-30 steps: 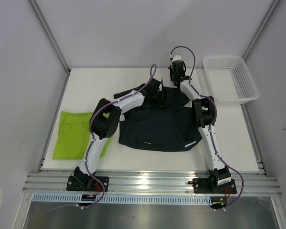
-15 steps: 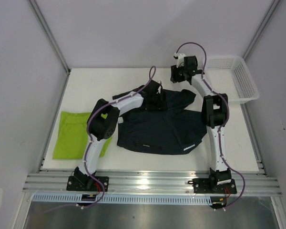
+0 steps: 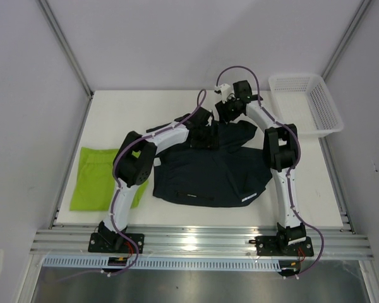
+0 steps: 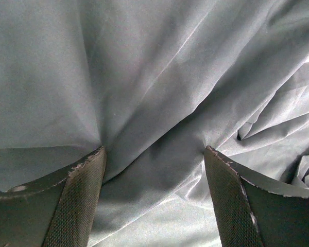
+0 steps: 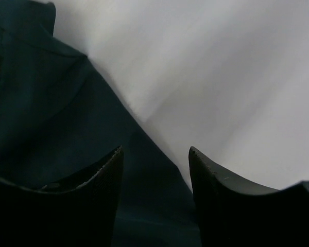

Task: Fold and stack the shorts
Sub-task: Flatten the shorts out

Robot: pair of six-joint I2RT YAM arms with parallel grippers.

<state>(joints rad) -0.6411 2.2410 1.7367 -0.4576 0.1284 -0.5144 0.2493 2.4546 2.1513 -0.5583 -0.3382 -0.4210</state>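
The dark shorts (image 3: pixel 205 170), spread mid-way across the table (image 3: pixel 126 117) with the green shorts (image 3: pixel 98 177) near left, are judged light and limp, best pinched at the far hem, where the left gripper (image 4: pixel 154 149) is seen spread wide and the right gripper part open, both empty.

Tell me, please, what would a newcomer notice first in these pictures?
The dark shorts lie rumpled in the middle of the table, with the left arm and the right arm both bent over their far edge. The lime green shorts lie at the near left, and a white basket stands in the far right corner.
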